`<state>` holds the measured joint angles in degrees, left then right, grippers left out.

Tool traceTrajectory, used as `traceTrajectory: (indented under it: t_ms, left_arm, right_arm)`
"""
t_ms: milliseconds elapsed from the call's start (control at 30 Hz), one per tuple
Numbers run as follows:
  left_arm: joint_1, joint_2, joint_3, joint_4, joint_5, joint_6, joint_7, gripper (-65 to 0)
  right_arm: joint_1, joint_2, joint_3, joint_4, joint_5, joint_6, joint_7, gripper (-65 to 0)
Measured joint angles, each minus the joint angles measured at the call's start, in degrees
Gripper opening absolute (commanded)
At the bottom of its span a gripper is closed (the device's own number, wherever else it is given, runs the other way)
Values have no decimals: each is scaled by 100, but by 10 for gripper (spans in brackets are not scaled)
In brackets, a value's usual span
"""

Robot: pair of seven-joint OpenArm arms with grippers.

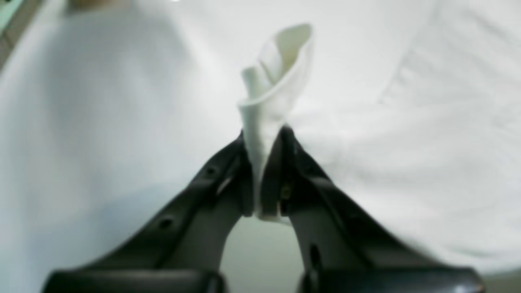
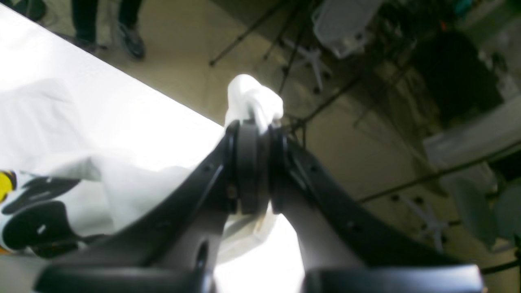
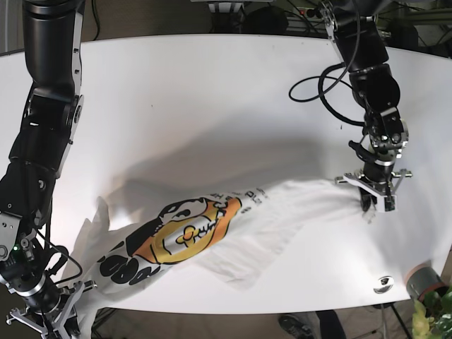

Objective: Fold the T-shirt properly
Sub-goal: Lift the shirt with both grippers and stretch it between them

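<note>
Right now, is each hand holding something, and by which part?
Both hold the T-shirt: the left hand pinches a bunched fold at one end, the right hand a bunched bit of its opposite end.

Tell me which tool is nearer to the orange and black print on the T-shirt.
The right tool, at the table's near corner, is nearer the print. The left tool grips the T-shirt at its far end.
</note>
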<state>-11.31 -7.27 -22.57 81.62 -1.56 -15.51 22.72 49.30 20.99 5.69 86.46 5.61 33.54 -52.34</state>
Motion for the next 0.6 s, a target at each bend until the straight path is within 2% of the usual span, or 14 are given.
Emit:
traceTrajectory:
  t_ms: [133, 300, 600]
  left_arm:
    - [-337, -13, -101, 42, 22, 22, 81, -650]
    - [-1043, -31, -90, 382, -2, -39, 638, -650]
    - [-2575, -356, -133, 216, 15, 24, 763, -650]
  right_arm:
    - [334, -11, -48, -372, 63, 15, 168, -629]
    - [857, -31, -50, -883, 70, 48, 219, -629]
    - [1788, -22, -42, -1639, 48, 20, 223, -629]
